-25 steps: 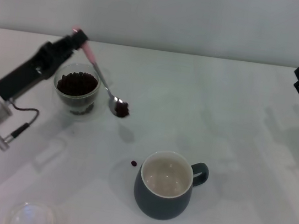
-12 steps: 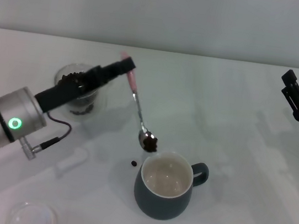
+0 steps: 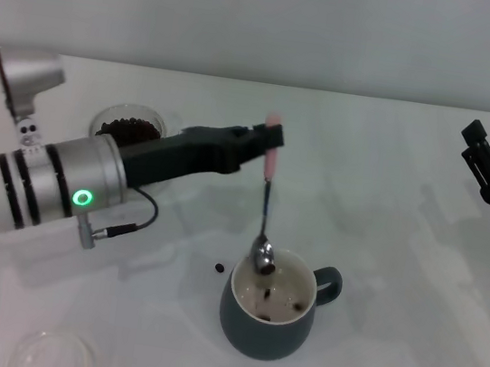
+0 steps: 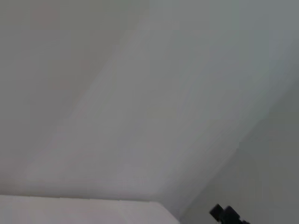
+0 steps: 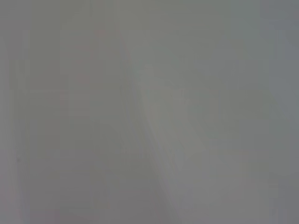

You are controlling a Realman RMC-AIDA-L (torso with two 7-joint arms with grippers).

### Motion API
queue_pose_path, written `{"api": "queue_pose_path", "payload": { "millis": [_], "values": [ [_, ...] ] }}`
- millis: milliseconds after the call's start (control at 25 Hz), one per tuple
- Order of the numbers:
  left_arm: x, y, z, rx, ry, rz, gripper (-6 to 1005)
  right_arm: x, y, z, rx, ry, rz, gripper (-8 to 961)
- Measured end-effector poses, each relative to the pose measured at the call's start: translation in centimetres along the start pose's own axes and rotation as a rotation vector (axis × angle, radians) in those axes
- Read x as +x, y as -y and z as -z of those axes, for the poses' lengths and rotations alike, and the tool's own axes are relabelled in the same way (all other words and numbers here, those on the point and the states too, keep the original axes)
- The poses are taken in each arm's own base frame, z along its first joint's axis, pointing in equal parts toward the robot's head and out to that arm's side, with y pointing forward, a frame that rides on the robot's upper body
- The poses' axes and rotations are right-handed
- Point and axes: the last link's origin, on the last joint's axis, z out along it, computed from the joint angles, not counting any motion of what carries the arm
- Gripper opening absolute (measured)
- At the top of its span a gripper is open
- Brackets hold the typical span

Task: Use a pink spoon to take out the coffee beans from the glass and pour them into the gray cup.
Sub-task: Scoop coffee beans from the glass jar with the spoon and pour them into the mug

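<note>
While the left gripper [image 3: 269, 143] pinches the pink spoon [image 3: 266, 196] upright over the gray cup [image 3: 266, 328], coffee beans [image 3: 275, 306] tip in, so it's mid-pour; next scoop means swinging to the glass [image 3: 126, 130].

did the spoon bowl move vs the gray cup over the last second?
Yes. The pink spoon went from beside the glass rightward and toward the camera; its bowl now hangs over the gray cup rim, beans dropping inside, left gripper holding it.
</note>
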Motion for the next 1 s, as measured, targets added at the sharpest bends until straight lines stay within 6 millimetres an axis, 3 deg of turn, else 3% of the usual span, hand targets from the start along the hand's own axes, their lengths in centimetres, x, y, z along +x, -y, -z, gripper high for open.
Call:
{"api": "queue_pose_path", "payload": {
  "millis": [640, 800, 1000],
  "values": [
    [-0.5, -3.1, -1.5, -0.173, 0.103, -0.181, 127, 0.5, 0.5, 1.3, 0.033, -0.019, -0.007, 815],
    [-0.3, -3.1, -0.8, -0.179, 0.065, -0.200, 127, 0.5, 0.4, 1.3, 0.033, -0.020, -0.011, 815],
    [1.2, -2.6, 1.5, -0.150, -0.100, -0.149, 128, 0.7, 0.3, 1.5, 0.034, -0.023, -0.013, 815]
  ]
}}
